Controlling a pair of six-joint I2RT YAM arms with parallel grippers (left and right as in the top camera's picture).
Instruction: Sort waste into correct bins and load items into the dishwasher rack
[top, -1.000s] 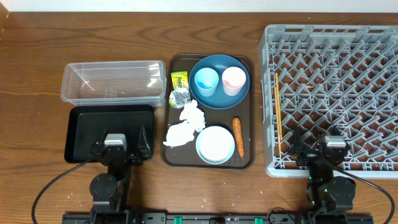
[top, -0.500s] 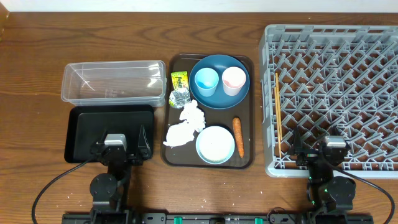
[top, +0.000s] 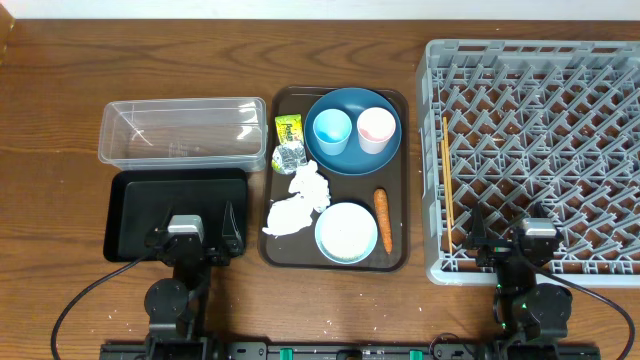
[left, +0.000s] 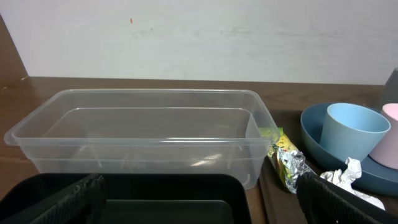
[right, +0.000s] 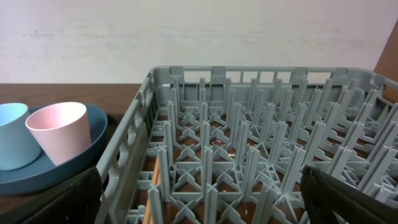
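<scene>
Nothing has moved since the earlier frames: the left hand hovers spread over the black tray, the right hand spread over the near corner of the dishwasher rack, and neither holds anything. Sorting hasn't started. The tissue and carrot lie on the brown tray, and beyond them the plate carries both cups. Next, probably, the left hand reaches right and closes on the tissue.

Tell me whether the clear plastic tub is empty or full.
Empty. The clear tub shows only its bare floor in the left wrist and overhead views.
</scene>
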